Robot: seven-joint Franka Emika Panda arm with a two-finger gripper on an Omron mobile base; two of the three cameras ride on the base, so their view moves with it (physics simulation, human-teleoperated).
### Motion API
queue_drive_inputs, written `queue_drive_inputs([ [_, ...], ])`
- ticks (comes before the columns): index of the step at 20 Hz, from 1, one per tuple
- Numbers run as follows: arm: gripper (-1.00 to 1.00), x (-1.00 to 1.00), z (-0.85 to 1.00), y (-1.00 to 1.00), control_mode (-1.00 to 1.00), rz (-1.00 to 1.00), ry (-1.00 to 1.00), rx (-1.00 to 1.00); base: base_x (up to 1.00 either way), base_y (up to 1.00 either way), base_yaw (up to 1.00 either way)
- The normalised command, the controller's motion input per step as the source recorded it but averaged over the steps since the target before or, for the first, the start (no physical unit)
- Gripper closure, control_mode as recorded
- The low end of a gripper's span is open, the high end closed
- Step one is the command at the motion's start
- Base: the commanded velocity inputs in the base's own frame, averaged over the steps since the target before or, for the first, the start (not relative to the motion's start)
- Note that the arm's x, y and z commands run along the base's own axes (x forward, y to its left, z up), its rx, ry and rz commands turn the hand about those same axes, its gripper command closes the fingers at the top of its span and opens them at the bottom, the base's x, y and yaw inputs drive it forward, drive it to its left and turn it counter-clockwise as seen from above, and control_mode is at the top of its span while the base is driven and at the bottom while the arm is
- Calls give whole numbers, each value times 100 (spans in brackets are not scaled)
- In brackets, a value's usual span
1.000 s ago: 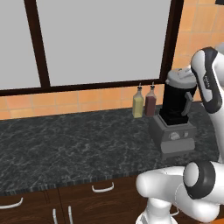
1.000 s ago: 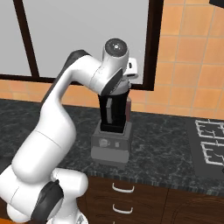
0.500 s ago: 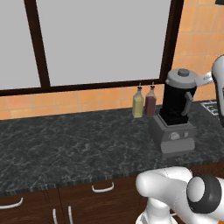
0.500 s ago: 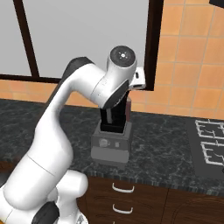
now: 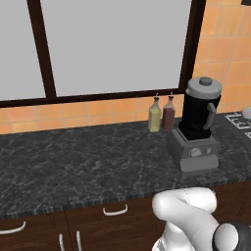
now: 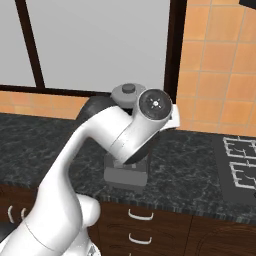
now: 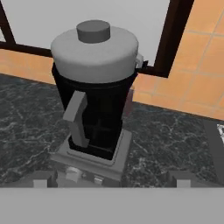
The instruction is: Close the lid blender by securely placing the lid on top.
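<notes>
- Table [image 5: 73, 162]: dark marbled stone top across the middle of the left base view, over dark wood drawers with pale curved handles along the bottom edge. It carries the blender with its lid, the stove grate and the two small bottles.
- Window [image 5: 112, 44]: large pale grey pane with a dark brown frame, filling the upper left of the left base view, set in a wall of orange tiles.
- Robot arm [image 6: 100, 165]: white segments with dark joints, rising from the lower left of the right base view and crossing in front of the blender there.
- Blender [image 5: 196, 127]: tall black jar with a side handle, upright on a grey boxy base with a round dial, at the centre right of the left base view. In the hand view it stands in the centre, handle turned toward the lower left.
- Lid [image 5: 204, 87]: round grey disc-shaped cap with a small raised centre knob, sitting level on top of the black jar and covering its rim. In the hand view it lies in the upper centre.
- Stove grate [image 6: 240, 165]: pale wire grid on a dark plate, at the right edge of the right base view.
- Two small bottles: one yellowish [image 5: 154, 117] and one dark red [image 5: 168, 115], upright, side by side, just left of the blender against the wall.
- Fingers [image 7: 41, 179]: two grey tips low in the hand view, standing wide apart, one at each side of the blender base, with nothing between them.
</notes>
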Motion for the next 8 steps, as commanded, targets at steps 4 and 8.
queue_drive_inputs([
  [4, -100, -26, -4, -26, -100, 2, -3, 0, 0, 0, 0],
  [8, -100, -14, -3, -20, -100, 0, 0, 0, 0, 0, 0],
])
